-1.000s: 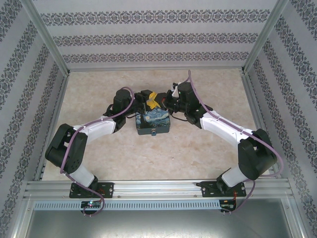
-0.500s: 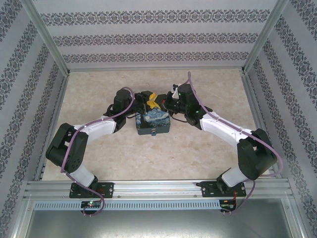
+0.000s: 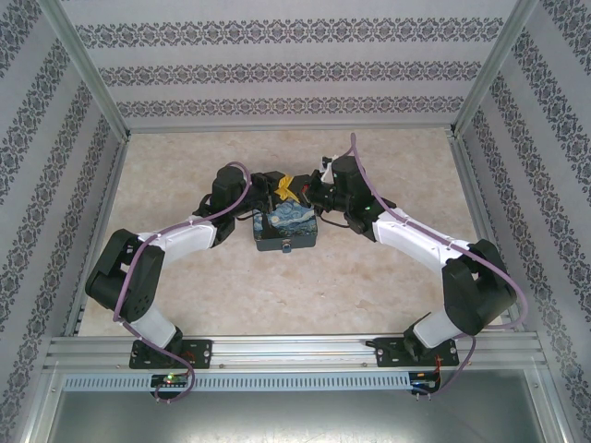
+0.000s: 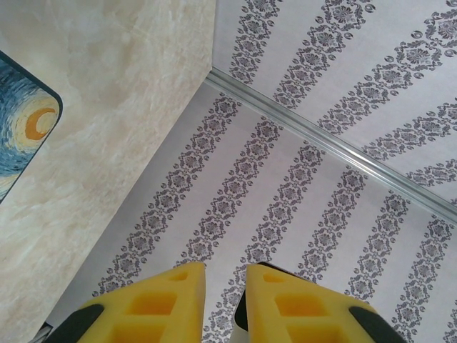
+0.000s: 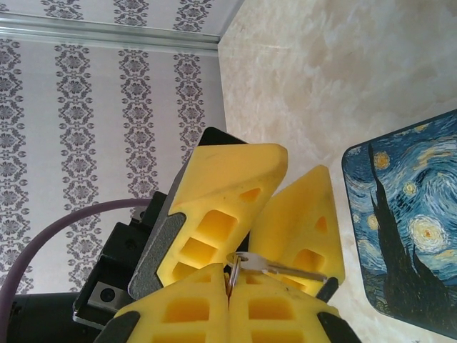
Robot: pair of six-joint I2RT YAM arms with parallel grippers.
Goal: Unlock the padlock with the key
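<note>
Right jaws clenched on key (image 5: pixel 285 271); left jaws narrowly apart, facing them; tin (image 5: pixel 407 229) beside.

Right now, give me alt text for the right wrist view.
The shut right gripper holds the small silver key, blade pointing right. The left gripper, with yellow fingers, sits just beyond it, and the night-sky tin lies on the marbled table at right.

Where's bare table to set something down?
Bare table between the tin and the near rail; also a strip along the back wall. Crowded at the tin's far edge: left gripper and right gripper meet there.
</note>
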